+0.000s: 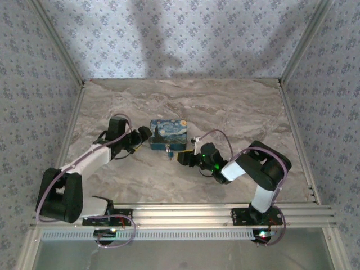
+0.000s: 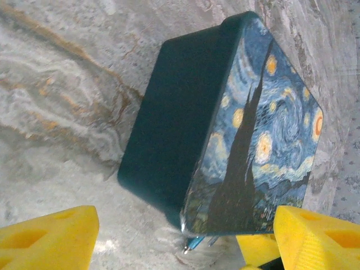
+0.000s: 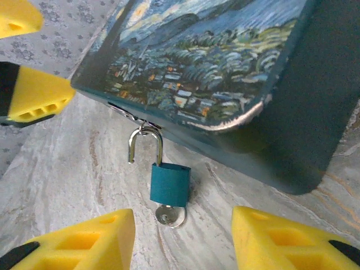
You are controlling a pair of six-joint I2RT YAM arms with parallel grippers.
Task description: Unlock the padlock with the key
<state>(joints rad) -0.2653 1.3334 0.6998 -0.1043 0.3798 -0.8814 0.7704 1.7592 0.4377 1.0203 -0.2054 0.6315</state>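
Note:
The padlock [image 3: 170,184] is a small teal block lying on the marble just in front of the painted box [image 3: 214,67]. Its silver shackle [image 3: 145,143] hangs in the box's hasp, with the left leg free of the body. The key [image 3: 169,215] sticks in the padlock's underside. My right gripper [image 3: 183,242] is open, its yellow fingers [image 3: 84,242] standing on either side of the key and touching nothing. My left gripper [image 2: 180,247] is open at the box's [image 2: 225,124] left end, and a bit of the padlock [image 2: 197,243] peeks out under the box's corner.
The box [image 1: 169,135] sits mid-table between both grippers, the left gripper [image 1: 144,135] at its left end and the right gripper [image 1: 181,157] at its front. Patterned walls [image 1: 50,67] enclose the marble table [image 1: 236,107] on three sides. A metal rail [image 1: 225,214] runs along the near edge.

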